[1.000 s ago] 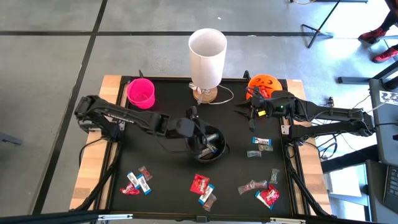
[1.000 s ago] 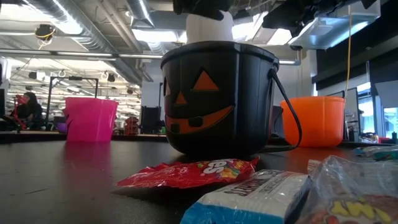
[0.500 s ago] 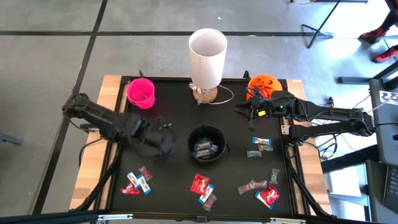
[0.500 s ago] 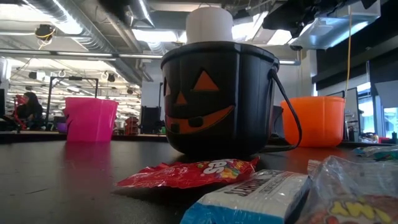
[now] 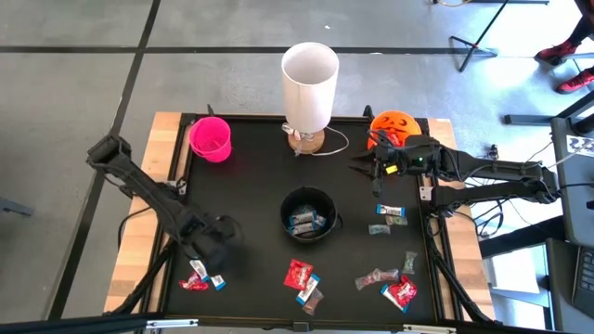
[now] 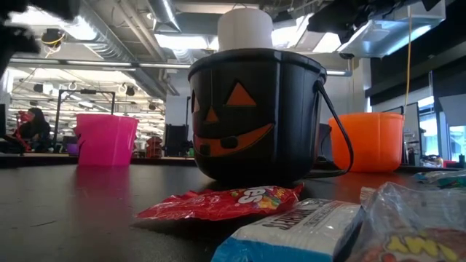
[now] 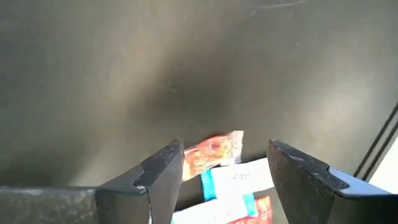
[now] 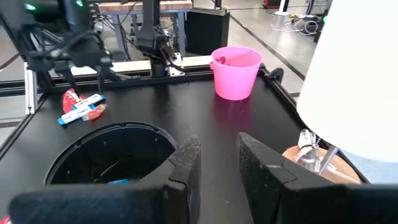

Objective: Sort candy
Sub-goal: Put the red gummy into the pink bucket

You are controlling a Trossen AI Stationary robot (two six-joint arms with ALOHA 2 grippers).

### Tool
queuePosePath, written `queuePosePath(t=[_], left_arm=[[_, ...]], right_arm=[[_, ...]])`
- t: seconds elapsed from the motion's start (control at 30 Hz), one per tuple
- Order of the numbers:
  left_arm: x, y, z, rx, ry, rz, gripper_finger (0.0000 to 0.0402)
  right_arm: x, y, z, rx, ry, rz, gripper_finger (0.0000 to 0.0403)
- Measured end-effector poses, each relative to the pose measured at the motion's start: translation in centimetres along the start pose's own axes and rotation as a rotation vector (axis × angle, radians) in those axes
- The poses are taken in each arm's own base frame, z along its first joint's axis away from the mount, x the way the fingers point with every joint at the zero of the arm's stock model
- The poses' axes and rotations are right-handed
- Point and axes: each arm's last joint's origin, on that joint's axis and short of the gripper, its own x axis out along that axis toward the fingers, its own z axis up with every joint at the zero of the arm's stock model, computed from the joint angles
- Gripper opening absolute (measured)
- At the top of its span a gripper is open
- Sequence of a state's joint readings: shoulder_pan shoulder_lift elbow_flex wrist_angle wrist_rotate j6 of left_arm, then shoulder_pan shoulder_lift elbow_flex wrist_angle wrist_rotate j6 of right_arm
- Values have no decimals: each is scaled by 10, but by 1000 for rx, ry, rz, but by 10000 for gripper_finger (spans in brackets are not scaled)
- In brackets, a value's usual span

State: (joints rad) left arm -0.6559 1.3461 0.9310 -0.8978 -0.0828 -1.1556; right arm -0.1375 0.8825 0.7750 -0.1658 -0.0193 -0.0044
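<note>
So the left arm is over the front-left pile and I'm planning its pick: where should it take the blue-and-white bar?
Probably across the bar's narrow width at mid-length, coming straight down. It lies flat between red packets, and the left gripper already hangs open over it, fingers on either side.

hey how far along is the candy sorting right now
Early on. A few blue-and-white bars already lie in the black bucket. The left gripper is open and empty above the candy pile at the table's front left, apparently about to pick. The right gripper waits open near the orange bucket. Most candy remains loose: the left, middle and right piles.
</note>
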Motion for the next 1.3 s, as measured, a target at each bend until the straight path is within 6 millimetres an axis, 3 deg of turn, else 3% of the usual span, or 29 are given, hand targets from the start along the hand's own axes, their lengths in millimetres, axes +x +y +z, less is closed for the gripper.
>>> queuePosePath(t=[0.13, 0.33, 0.6, 0.87, 1.03, 1.3], left_arm=[[15, 21, -14, -82, -10, -54, 220], [37, 48, -31, -163, 123, -30, 220], [58, 51, -36, -164, 113, -158, 220], [64, 57, -38, -190, 106, -143, 204], [65, 58, -37, -173, 66, -129, 157], [65, 57, -37, -159, 66, -134, 37]], right_arm=[[0, 0, 0, 5, 0, 1, 99], [0, 0, -1, 11, 12, 1, 99], [0, 0, -2, 11, 16, 1, 99], [0, 0, -2, 11, 16, 1, 99], [0, 0, -2, 10, 16, 1, 99], [0, 0, -2, 10, 16, 0, 99]])
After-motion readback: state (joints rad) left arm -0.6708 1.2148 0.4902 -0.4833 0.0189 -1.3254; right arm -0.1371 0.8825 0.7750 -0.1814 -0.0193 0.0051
